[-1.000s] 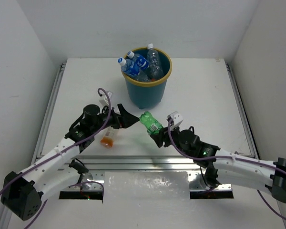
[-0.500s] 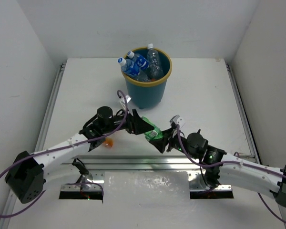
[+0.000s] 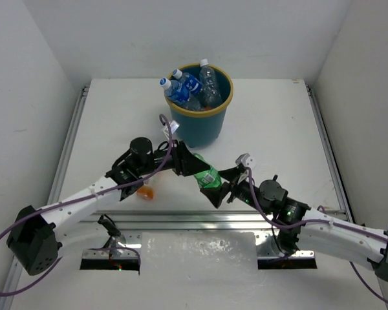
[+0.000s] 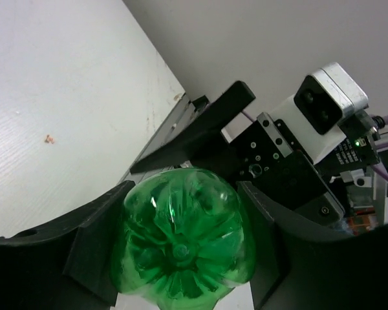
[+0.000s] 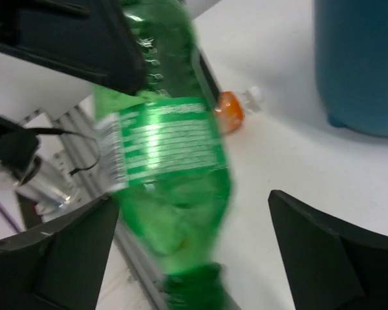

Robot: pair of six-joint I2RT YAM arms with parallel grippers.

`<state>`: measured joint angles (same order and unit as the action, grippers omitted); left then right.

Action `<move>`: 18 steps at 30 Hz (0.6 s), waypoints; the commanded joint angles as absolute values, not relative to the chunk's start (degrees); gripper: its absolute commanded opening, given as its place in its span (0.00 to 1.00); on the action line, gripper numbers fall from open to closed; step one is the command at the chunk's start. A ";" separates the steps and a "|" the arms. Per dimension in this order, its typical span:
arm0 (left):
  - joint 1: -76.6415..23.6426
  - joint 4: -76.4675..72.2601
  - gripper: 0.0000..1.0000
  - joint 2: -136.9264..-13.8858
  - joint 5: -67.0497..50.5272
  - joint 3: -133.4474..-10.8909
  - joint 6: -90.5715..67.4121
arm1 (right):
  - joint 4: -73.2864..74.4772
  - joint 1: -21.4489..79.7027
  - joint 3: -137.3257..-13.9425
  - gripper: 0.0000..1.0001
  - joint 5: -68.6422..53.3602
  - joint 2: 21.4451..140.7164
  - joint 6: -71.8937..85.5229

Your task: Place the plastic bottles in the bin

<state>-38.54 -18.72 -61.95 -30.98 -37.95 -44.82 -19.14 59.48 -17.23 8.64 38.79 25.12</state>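
Observation:
A green plastic bottle point(image 3: 207, 174) hangs above the table between the two arms. My left gripper point(image 3: 193, 165) is shut on its base end; the left wrist view shows the ribbed bottom of this bottle point(image 4: 181, 239) pressed between both fingers point(image 4: 94, 252). My right gripper point(image 3: 226, 185) stands open around the neck end of the green bottle point(image 5: 168, 161), with a wide gap on one side. The teal bin point(image 3: 200, 126) with a yellow rim holds several blue and clear bottles point(image 3: 184, 87). An orange bottle point(image 3: 145, 192) lies on the table under the left arm.
A metal rail point(image 3: 181, 219) runs along the table's near edge. The bin's wall point(image 5: 359, 64) fills the right wrist view's upper right, with the orange bottle point(image 5: 229, 111) lying short of it. White walls enclose the table on three sides.
My left arm swung right to the green bottle and closed on its base. My right gripper, which held the bottle, has opened.

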 commanded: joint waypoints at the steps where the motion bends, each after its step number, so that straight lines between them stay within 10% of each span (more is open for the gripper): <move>1: -38.76 -9.18 0.00 -58.36 -22.22 -46.91 -40.88 | -15.95 59.15 -21.26 0.99 15.10 36.66 25.31; 13: -33.40 15.46 0.00 -73.35 11.04 -88.21 -26.82 | 19.59 59.15 -30.32 0.99 31.01 25.32 27.42; 18: -27.78 20.02 0.00 -88.57 6.86 -108.78 -23.12 | 27.93 59.15 -33.48 0.99 32.60 21.01 28.83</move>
<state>-30.30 15.44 -81.80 5.17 -102.15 -27.16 21.21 59.27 -30.13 29.36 22.13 27.42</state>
